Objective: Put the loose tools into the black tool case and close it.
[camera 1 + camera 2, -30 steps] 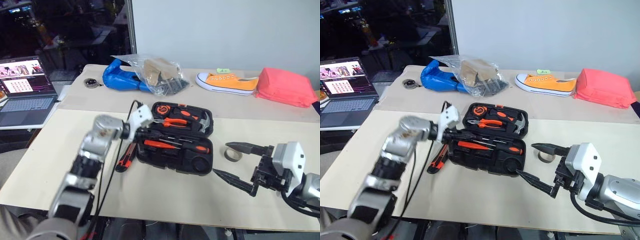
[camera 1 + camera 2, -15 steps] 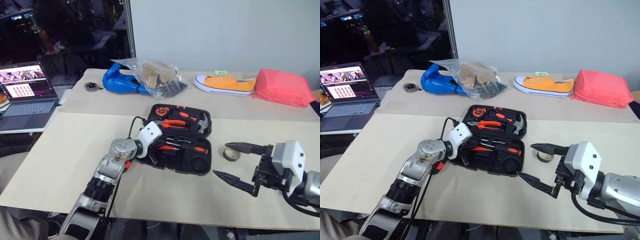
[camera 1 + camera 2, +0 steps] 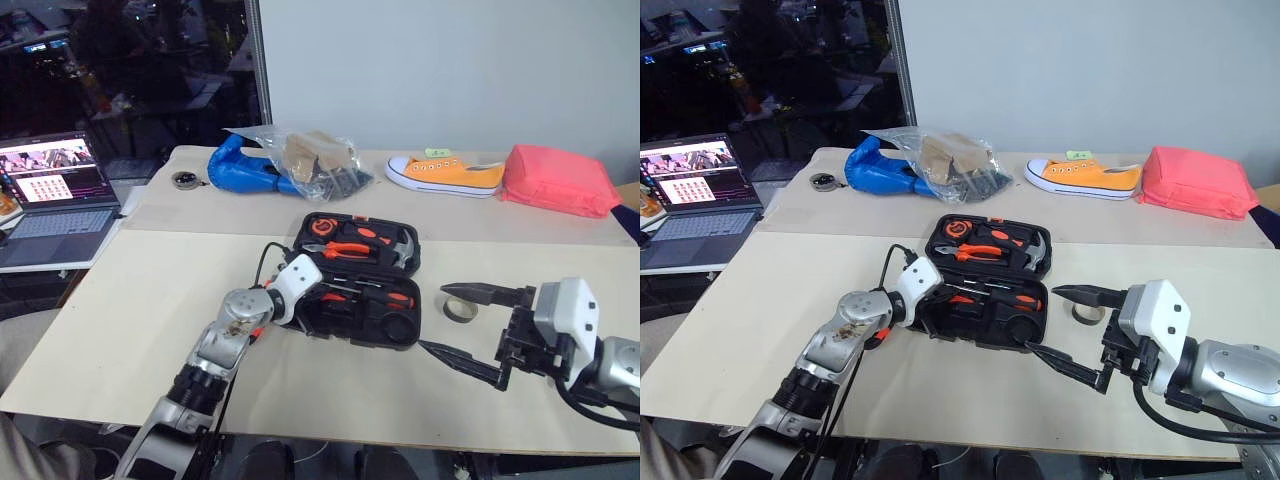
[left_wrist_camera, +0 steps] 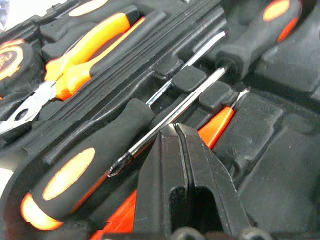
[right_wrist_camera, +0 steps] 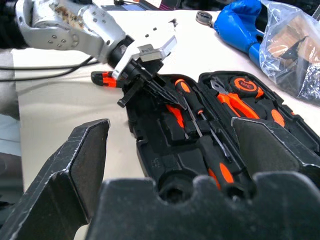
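Bare table point(image 3: 130, 300) lies left of the open black tool case point(image 3: 395, 325); a tape roll point(image 3: 460, 309) crowds its right.

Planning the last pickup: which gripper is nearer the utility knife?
Left. The left gripper is over the case's near-left corner, beside the utility knife; the right gripper hangs open beyond the case's right end.

Black case point(image 3: 385, 325), orange-and-black screwdrivers point(image 4: 80, 165), orange pliers point(image 3: 345, 250), blue boxing glove, orange shoe point(image 3: 445, 175), red pouch point(image 3: 555, 180), beige table point(image 3: 130, 300).
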Robot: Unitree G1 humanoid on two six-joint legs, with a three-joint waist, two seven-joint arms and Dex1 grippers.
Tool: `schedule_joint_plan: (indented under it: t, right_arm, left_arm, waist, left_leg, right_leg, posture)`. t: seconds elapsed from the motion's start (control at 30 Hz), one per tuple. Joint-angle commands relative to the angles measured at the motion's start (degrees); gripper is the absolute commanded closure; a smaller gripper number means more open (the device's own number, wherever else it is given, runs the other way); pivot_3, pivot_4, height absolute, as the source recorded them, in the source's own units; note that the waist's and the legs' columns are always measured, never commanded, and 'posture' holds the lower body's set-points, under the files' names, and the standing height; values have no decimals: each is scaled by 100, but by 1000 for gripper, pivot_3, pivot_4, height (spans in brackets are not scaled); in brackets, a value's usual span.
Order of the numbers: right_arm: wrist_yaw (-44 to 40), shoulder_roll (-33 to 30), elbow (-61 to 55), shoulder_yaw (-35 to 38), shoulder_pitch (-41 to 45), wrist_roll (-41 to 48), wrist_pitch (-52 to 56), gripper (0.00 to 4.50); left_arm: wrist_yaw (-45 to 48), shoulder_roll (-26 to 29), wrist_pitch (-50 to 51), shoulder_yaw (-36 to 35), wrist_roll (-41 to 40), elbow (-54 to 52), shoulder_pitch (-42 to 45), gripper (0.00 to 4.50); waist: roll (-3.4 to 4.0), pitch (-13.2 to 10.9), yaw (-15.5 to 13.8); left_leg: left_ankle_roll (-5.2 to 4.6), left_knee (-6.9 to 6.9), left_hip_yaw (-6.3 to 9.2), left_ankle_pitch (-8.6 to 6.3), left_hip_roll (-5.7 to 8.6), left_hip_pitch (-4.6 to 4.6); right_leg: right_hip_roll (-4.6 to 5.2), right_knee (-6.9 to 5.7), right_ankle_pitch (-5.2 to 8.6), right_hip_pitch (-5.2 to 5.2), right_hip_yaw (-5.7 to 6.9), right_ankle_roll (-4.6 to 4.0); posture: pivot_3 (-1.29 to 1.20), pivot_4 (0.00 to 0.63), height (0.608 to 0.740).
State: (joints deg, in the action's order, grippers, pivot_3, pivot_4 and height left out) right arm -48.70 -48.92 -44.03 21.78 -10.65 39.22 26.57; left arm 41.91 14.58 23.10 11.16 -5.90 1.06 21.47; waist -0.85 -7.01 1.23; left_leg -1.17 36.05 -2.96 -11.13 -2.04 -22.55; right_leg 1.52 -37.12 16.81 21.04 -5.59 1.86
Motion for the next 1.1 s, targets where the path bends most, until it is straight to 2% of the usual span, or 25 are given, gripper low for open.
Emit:
schedule_joint_plan:
  t: [0.03, 0.13, 0.23, 0.27, 0.37, 0.43, 0.5, 0.53, 0.57, 0.63, 0.8, 0.9, 1.07, 1.1]
  right_arm:
    - [320, -14, -14, -265, 307, -126, 168, 0]
    - [600, 81, 138, -671, 676, -155, 428, 0]
    - [483, 164, 166, -801, 767, 45, 432, 654]
    - [416, 204, 169, -824, 785, 89, 377, 1019]
    - [123, 258, 215, -885, 834, 195, 198, 2005]
    - [33, 310, 330, -905, 934, 187, 111, 2763]
    - [-1, 306, 690, -914, 1267, 545, 495, 3396]
    - [-154, 211, 773, -973, 1321, 421, 431, 3402]
    - [-246, 151, 878, -1033, 1408, 280, 342, 3138]
    - [-414, 95, 1016, -1098, 1566, 177, 233, 2890]
    - [-827, -21, 1241, -1270, 1741, -60, 24, 955]
    - [-900, 4, 1235, -1252, 1819, -70, -22, 71]
    - [-949, -24, 1176, -1189, 1759, -301, -268, 71]
    - [-953, -43, 1159, -1177, 1712, -359, -317, 24]
  left_arm:
    - [54, 140, 226, -559, -604, -862, 10, 4457]
    - [8, 234, 492, -1119, -1221, -1527, -118, 4457]
    - [-216, 395, 1238, -1533, -1725, -2068, -170, 4500]
    - [-383, 470, 1520, -1698, -1826, -2268, -239, 4500]
    - [-872, 746, 2376, -2208, -2063, -2990, -722, 3837]
    - [-1130, 930, 2847, -2368, -2131, -3422, -1077, 3013]
    - [-1548, 923, 3426, -2538, -2193, -3909, -1473, 2268]
    - [-1659, 972, 3639, -2574, -2209, -4088, -1639, 2158]
    - [-1760, 1053, 3814, -2551, -2161, -4220, -1784, 1644]
    - [-1939, 1126, 4125, -2480, -2142, -4349, -1926, 1405]
    - [-2353, 1143, 4623, -2109, -2022, -4221, -1886, 1405]
    - [-2577, 1121, 4694, -1832, -1879, -3925, -1694, 1405]
    - [-2862, 970, 4702, -1307, -1623, -3348, -1390, 1405]
    - [-2874, 958, 4677, -1279, -1607, -3307, -1374, 1667]
  waist:
    - [0, 0, -13]
    - [-4, -2, -12]
    - [-6, -3, -43]
    - [-5, -3, -63]
    - [-7, -4, -53]
    - [-9, -5, -7]
    - [-15, -9, 7]
    - [-18, -12, 1]
    - [-20, -15, -1]
    - [-27, -19, -14]
    - [-27, -21, -44]
    - [-28, -21, -40]
    - [-30, -22, -36]
    - [-29, -22, -42]
  left_leg:
    - [-1, 0, 3, 0, 0, -25]
    - [0, 0, 6, -1, 4, -59]
    - [1, -5, 6, -4, 12, -90]
    - [1, -5, 6, -4, 13, -100]
    - [0, -3, 15, -4, 14, -121]
    - [0, -5, 14, -4, 12, -118]
    - [1, -4, 17, -3, 10, -112]
    - [1, -4, 17, -3, 10, -110]
    - [-1, -3, 17, 1, 10, -99]
    - [-1, -1, 15, 1, 9, -82]
    - [-1, -5, 17, 2, 7, -57]
    - [-1, -5, 16, 2, 8, -61]
    - [-1, -10, 16, 1, 12, -72]
    - [0, -12, 15, 1, 12, -74]
  right_leg:
    - [-5, -1, -8, 22, 2, -13]
    - [-8, 2, -17, 50, 4, -27]
    - [2, 2, -14, 82, 4, -22]
    - [2, 2, -14, 92, 4, -22]
    - [1, 2, -14, 107, 8, -21]
    - [1, 1, -14, 106, 3, -21]
    - [1, -4, -14, 105, 6, -22]
    - [1, -4, -15, 104, 6, -21]
    - [2, -7, -19, 96, 6, -20]
    - [2, -4, -21, 81, 4, -19]
    - [0, -1, -17, 59, 12, -17]
    - [-1, 1, -21, 61, 9, -25]
    - [2, 6, -22, 69, 7, -28]
    - [2, 7, -22, 71, 6, -28]
  posture:
    - [0, 150, 740]
    - [0, 150, 740]
    - [0, 150, 740]
    - [0, 150, 740]
    - [0, 150, 740]
    - [0, 150, 740]
    - [0, 150, 740]
    - [0, 150, 740]
    - [0, 150, 740]
    - [0, 150, 740]
    - [0, 150, 740]
    - [0, 150, 740]
    - [0, 150, 740]
    - [0, 150, 740]
